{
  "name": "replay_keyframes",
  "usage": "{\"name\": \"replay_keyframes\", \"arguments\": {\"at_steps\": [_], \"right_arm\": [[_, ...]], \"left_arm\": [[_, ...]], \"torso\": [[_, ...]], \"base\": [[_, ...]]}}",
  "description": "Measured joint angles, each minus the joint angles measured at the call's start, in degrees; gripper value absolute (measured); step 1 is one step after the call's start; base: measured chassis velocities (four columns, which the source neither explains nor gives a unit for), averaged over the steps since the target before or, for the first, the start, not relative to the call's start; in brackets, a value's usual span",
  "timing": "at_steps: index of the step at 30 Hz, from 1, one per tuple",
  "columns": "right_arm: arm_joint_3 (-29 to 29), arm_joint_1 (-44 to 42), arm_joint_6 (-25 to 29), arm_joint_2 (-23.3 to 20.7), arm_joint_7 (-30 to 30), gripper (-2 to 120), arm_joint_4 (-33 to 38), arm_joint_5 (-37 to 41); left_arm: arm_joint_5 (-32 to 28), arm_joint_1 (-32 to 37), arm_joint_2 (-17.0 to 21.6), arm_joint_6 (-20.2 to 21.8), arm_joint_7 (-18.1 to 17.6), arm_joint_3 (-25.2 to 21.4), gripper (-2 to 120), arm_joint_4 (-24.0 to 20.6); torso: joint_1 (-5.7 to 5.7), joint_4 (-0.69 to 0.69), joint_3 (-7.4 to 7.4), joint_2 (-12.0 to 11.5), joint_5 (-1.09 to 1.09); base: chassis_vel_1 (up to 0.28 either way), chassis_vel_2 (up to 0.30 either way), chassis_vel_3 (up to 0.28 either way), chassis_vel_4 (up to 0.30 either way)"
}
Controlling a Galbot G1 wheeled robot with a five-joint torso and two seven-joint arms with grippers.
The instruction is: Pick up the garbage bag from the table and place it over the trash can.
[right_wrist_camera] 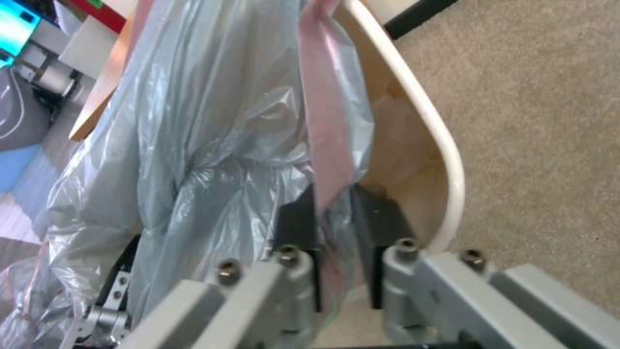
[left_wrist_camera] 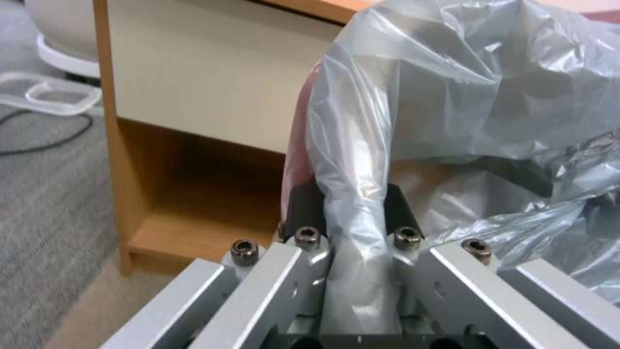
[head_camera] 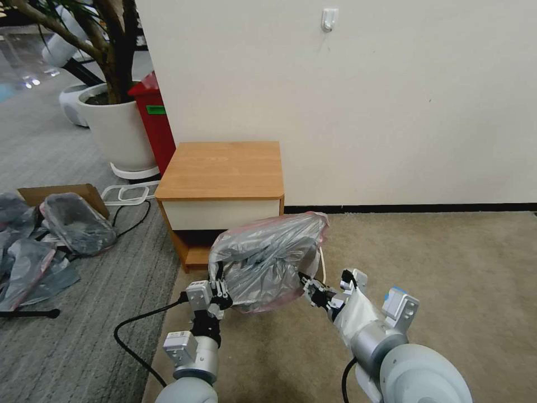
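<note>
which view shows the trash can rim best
The right wrist view: the trash can shows its cream rim curving beside the garbage bag, which the right gripper pinches. In the head view, only a thin rim sliver shows behind the bag. The left wrist view has the bag covering it.

a tall red bin (head_camera: 154, 120) is seen against the wall, a white planter (head_camera: 114, 129) with a tree beside it, a cardboard box (head_camera: 61, 196) and a heap of grey bags (head_camera: 45, 240) on striped carpet, a white hook (head_camera: 329, 18) fixed high on the wall
</note>
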Motion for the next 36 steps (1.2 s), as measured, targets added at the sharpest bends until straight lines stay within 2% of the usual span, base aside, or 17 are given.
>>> {"name": "replay_keyframes", "arguments": {"at_steps": [3, 12, 23, 33, 36], "right_arm": [[0.45, -0.2, 0.02, -0.08, -0.04, 0, 0.09, 0.02], [0.64, -1.22, 0.14, 0.19, -0.44, 0, 1.6, 0.2], [4.31, -5.15, -0.24, -0.26, -0.54, 0, 2.71, 1.62], [6.03, -6.46, -0.75, 0.0, -0.71, 0, 2.69, 2.65], [6.53, -5.91, -1.07, 0.05, -1.3, 0, 2.67, 3.08]], "left_arm": [[-2.43, -0.23, 0.0, 0.9, -0.66, 0.31, 4, -0.64], [-7.04, -0.46, 0.2, 2.16, -1.25, -0.29, 4, -1.39], [-24.82, -2.05, 0.16, 7.37, -6.71, -3.4, 4, -2.6], [-29.55, -2.65, 0.4, 9.04, -6.64, -6.09, 3, -1.96], [-30.62, -2.57, 0.5, 10.05, -5.38, -6.91, 3, -2.19]], "torso": [[0.0, 0.0, 0.0, 0.0, 0.0], [0.0, 0.0, 0.0, 0.0, 0.0], [0.0, 0.0, 0.0, 0.0, 0.0], [0.0, -0.01, 0.0, -0.01, -0.01], [0.0, 0.0, 0.0, -0.01, 0.0]], "base": [[0.0, 0.0, 0.0, 0.0], [0.0, 0.0, 0.0, 0.0], [0.0, 0.0, 0.0, 0.0], [0.0, 0.0, 0.0, 0.0], [0.0, 0.0, 0.0, 0.0]]}}
